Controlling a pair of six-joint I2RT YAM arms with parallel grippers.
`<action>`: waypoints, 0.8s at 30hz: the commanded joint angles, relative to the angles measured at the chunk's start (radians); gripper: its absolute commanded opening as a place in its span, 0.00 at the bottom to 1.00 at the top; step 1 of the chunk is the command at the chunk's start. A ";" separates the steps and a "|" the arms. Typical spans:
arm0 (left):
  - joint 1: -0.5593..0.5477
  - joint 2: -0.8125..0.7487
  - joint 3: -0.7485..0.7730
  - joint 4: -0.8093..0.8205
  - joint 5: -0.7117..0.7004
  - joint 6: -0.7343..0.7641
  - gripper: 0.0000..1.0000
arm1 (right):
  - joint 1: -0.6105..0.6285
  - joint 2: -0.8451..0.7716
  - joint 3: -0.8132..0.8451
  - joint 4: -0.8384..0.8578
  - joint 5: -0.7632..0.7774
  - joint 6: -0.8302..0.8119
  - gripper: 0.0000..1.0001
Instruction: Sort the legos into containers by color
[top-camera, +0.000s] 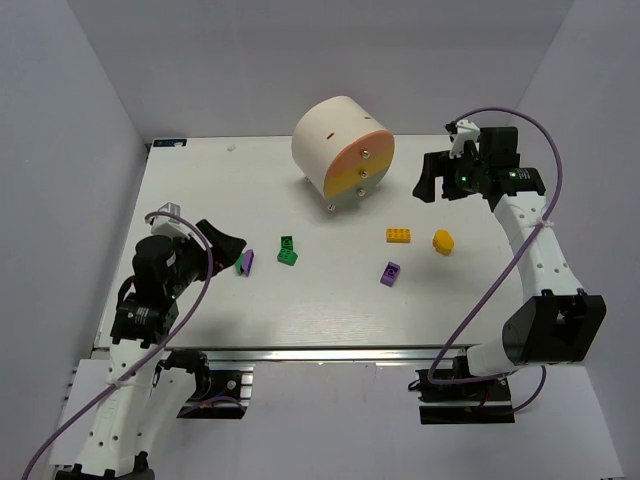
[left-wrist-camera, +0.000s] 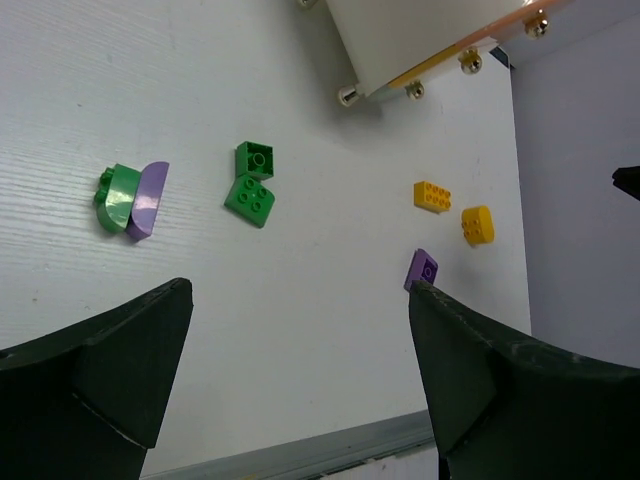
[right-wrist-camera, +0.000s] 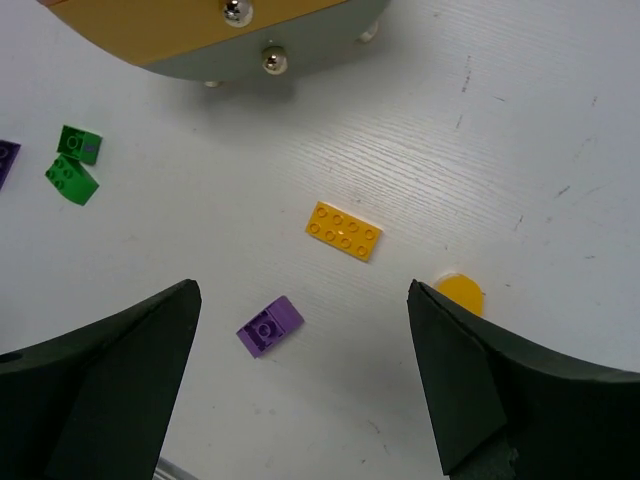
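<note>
table (top-camera: 300, 310) — drum (top-camera: 335, 140) sits toward its far edge | left gripper (left-wrist-camera: 300, 288) jaws spread, empty, well near-left of drum | right gripper (right-wrist-camera: 303, 288) jaws spread, empty, just right of drum | legos (top-camera: 399, 236) scattered nearward of drum, open surface between, none at an edge

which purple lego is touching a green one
The purple lego by the left hand, touching a curved green piece; the other purple lego lies alone.

White table (top-camera: 200, 190) carrying: cream drum (top-camera: 343, 152) at 12 o'clock; two green bricks (top-camera: 288, 251) touching, near centre toward 9; green-and-purple pair (top-camera: 243, 264) farther out at 9; yellow-orange flat brick (top-camera: 399, 236) and rounded yellow piece (top-camera: 443, 242) at 3; purple brick (top-camera: 390, 273) at 4.
</note>
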 joint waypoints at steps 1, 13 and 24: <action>0.001 0.006 -0.007 0.004 0.063 -0.003 0.98 | -0.008 -0.002 0.017 -0.004 -0.077 -0.008 0.89; 0.001 0.045 -0.076 0.067 0.143 -0.016 0.93 | 0.009 0.119 0.103 -0.038 -0.434 -0.197 0.89; 0.001 0.117 -0.090 0.116 0.184 -0.037 0.79 | 0.073 0.242 0.066 0.492 -0.453 0.522 0.66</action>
